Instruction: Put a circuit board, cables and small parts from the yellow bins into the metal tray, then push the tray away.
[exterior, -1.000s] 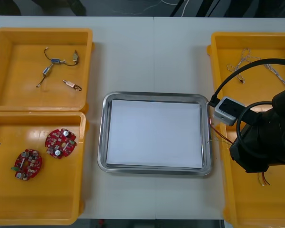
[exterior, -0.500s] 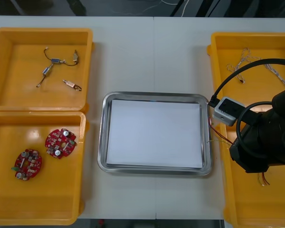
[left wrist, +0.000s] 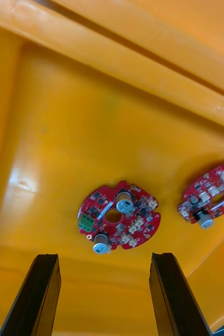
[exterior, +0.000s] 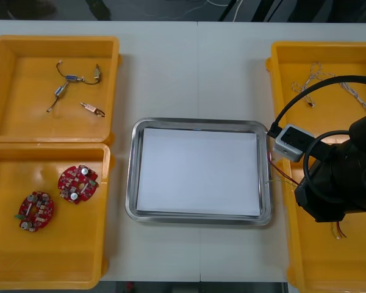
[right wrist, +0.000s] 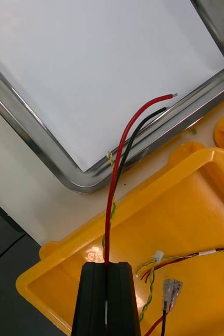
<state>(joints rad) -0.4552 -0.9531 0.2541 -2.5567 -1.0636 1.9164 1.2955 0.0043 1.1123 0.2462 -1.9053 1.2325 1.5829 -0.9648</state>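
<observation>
My right gripper (right wrist: 107, 265) is shut on a red and black cable (right wrist: 123, 157), held above the near right yellow bin (right wrist: 195, 184). The cable's bare ends reach over the right rim of the metal tray (right wrist: 38, 142). In the front view the right arm (exterior: 338, 183) covers that bin beside the white-lined tray (exterior: 198, 122). My left gripper (left wrist: 104, 294) is open above the near left bin (exterior: 49, 268). Two round red circuit boards (left wrist: 119, 218) (left wrist: 211, 197) lie beyond its fingers, and they show in the front view as well (exterior: 36, 210) (exterior: 77, 183).
The far left bin (exterior: 12, 73) holds several small metal parts (exterior: 73, 88). Thin twisted cables (exterior: 317, 76) lie in the far right bin. More red and yellow cables (right wrist: 195, 260) rest in the near right bin, next to the right fingers.
The left gripper's tip at the front view's left edge has shifted slightly toward the far side. The right arm and its cable have stayed still.
</observation>
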